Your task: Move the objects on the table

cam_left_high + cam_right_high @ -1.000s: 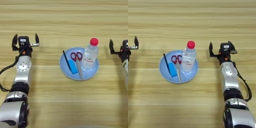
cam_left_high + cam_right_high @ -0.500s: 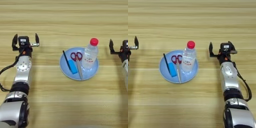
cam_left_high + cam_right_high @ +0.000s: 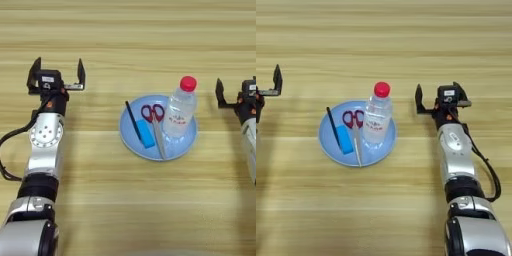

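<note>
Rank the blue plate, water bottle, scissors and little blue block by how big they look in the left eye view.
1. blue plate
2. water bottle
3. scissors, though thin
4. blue block
The bottle stands nearer the camera, which may enlarge it.

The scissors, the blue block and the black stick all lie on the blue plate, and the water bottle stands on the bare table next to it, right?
Not quite. The left eye view shows the water bottle standing upright on the blue plate too, at its right side. The scissors, blue block and black stick do lie on that plate.
</note>
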Controlling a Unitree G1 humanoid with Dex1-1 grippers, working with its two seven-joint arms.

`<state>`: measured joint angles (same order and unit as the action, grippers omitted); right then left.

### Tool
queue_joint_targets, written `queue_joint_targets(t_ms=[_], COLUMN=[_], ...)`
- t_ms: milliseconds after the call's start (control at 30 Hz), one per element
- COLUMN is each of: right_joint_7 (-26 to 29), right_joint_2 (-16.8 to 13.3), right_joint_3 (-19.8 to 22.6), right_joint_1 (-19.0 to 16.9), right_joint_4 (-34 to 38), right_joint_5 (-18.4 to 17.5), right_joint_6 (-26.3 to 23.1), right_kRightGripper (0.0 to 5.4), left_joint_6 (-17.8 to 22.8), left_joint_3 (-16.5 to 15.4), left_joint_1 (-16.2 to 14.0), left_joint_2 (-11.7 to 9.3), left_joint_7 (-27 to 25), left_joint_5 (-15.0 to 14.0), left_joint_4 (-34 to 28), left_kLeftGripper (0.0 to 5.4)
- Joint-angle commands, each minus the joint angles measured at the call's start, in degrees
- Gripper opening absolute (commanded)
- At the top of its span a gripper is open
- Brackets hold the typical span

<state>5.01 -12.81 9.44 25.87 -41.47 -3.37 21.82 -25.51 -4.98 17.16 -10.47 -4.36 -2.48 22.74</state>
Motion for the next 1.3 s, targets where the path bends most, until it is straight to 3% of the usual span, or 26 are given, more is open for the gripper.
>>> queue_joint_targets(t_ms=[33, 100, 167, 267, 400, 667, 967, 1300], right_joint_7=[-0.54, -0.62, -0.79, -0.99, -1.19, -1.55, -2.01, -2.35], right_joint_2=[0.07, 0.11, 0.18, 0.24, 0.31, 0.54, 1.05, 1.42], right_joint_3=[-0.08, -0.16, -0.27, -0.43, -0.55, -0.82, -1.00, -1.16], right_joint_1=[1.11, 1.13, 1.08, 1.03, 0.96, 0.96, 1.05, 0.94], right_joint_4=[-0.53, -0.55, -0.43, -0.25, -0.11, 0.09, 0.13, 0.54], right_joint_5=[0.28, 0.30, 0.34, 0.37, 0.39, 0.49, 0.79, 1.07], right_joint_6=[-0.50, -0.48, -0.51, -0.58, -0.60, -0.70, -0.76, -0.96], right_kRightGripper=[5.37, 5.37, 5.37, 5.37, 5.37, 5.37, 5.37, 5.37], left_joint_6=[3.92, 5.95, 9.47, 12.19, 14.67, 14.52, 17.07, 17.83], left_joint_3=[3.25, 3.97, 4.70, 7.48, 8.14, 13.45, 21.32, 23.99], left_joint_1=[-3.81, -4.98, -6.50, -9.93, -11.58, -12.55, -8.79, -7.34], left_joint_2=[-0.38, -0.48, -0.79, -3.56, -4.69, -3.87, -0.55, 0.15], left_joint_7=[-3.92, -5.90, -10.43, -19.64, -24.55, -30.32, -31.78, -33.34], left_joint_5=[0.46, -0.83, -4.90, -9.30, -12.17, -10.79, -7.92, -6.62], left_joint_4=[-8.22, -11.14, -14.64, -20.96, -24.17, -26.47, -25.71, -24.80], left_kLeftGripper=[5.40, 5.40, 5.40, 5.40, 5.40, 5.40, 5.40, 5.40])
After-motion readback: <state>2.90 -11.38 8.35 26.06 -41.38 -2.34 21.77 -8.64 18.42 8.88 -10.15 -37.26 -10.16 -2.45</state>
